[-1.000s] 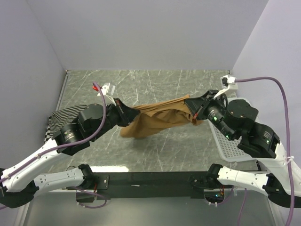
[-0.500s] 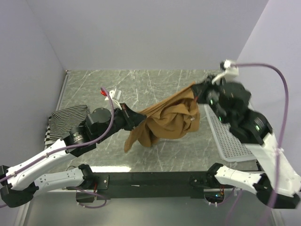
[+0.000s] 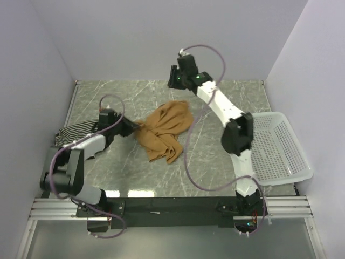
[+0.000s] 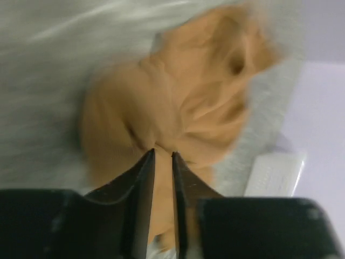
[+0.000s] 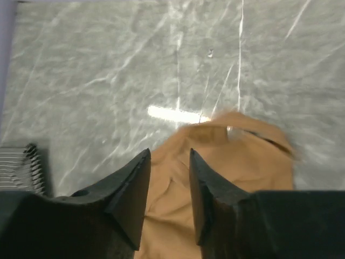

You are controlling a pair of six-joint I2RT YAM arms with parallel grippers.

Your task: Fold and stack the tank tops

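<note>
The plain tan-brown tank top (image 3: 164, 129) lies crumpled in a heap near the middle of the marble table (image 3: 215, 162). My left gripper (image 3: 133, 128) is stretched out low at its left edge. In the left wrist view its jaws (image 4: 163, 154) stand a narrow slit apart with tan cloth (image 4: 183, 91) showing beyond them. My right gripper (image 3: 174, 82) is reached far back over the table, open and holding nothing. In the right wrist view it (image 5: 170, 154) hovers above the tan cloth (image 5: 232, 156). A black-and-white striped tank top (image 3: 75, 132) lies at the left edge.
A white mesh basket (image 3: 280, 145) sits at the table's right edge. The striped top's corner (image 5: 21, 164) shows at the lower left of the right wrist view. Purple-grey walls close the table on three sides.
Both arms came down, the right one swinging away from me. The right gripper let go of the tan top, which dropped from a stretched span into a crumpled heap. The left jaws have eased apart slightly.
</note>
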